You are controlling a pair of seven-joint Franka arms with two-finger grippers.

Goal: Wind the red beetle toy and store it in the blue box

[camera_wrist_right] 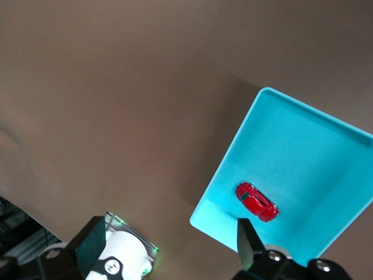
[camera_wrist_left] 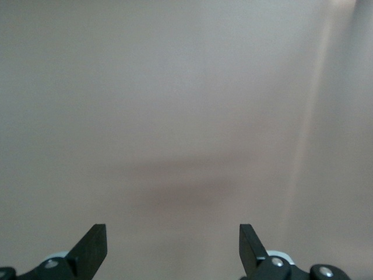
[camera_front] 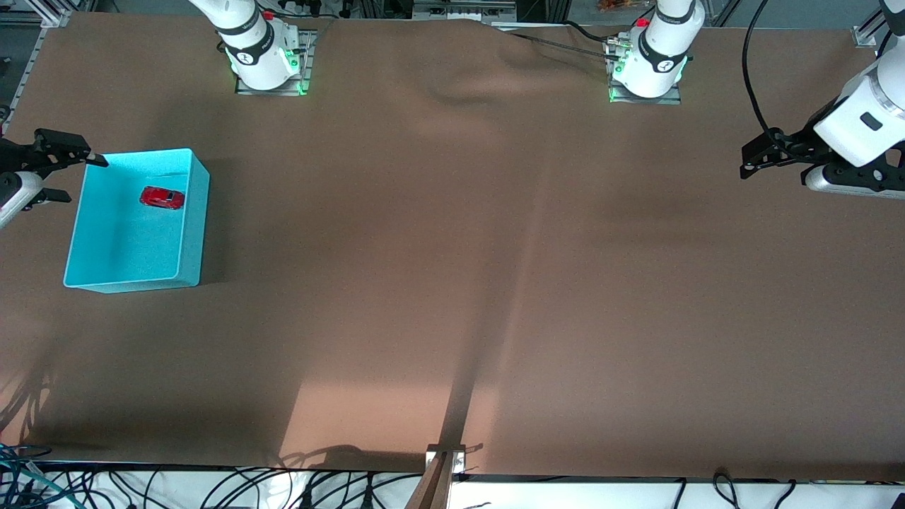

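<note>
- Since the toy (camera_front: pixel 162 198) already lay inside the box (camera_front: pixel 192 233), on its floor toward the robots' end, the storing step looked done; whether it was wound could not be told.
- Judged by its look, the toy was light, stiff and glossy, so likely slippery between hard fingers and apt to roll on its wheels; it was very small against the box.
- A fair hold, by my guess, would be across its two flanks at mid-body, with the fingers coming straight down clear of the box walls.
- The box seemed light, thin-walled plastic that might slide on the table (camera_front: pixel 452 283) if nudged; it sat at the right arm's end of the table.
- The right gripper (camera_front: pixel 67 177) hung just beside the box's corner nearest the bases, jaws spread wide and holding nothing.
- The left gripper (camera_front: pixel 771 166) waited over the left arm's end of the table, jaws likewise spread and empty.
- Only the front view showed both arms and the box's place on the table.
- The right wrist view gave a steeper look into the box (camera_wrist_right: pixel 326 146), with the toy (camera_wrist_right: pixel 256 202) lying aslant near one wall, plus an arm base (camera_wrist_right: pixel 119 265).
- The left wrist view showed only bare table (camera_wrist_left: pixel 186 116) between its fingers (camera_wrist_left: pixel 93 248).
</note>
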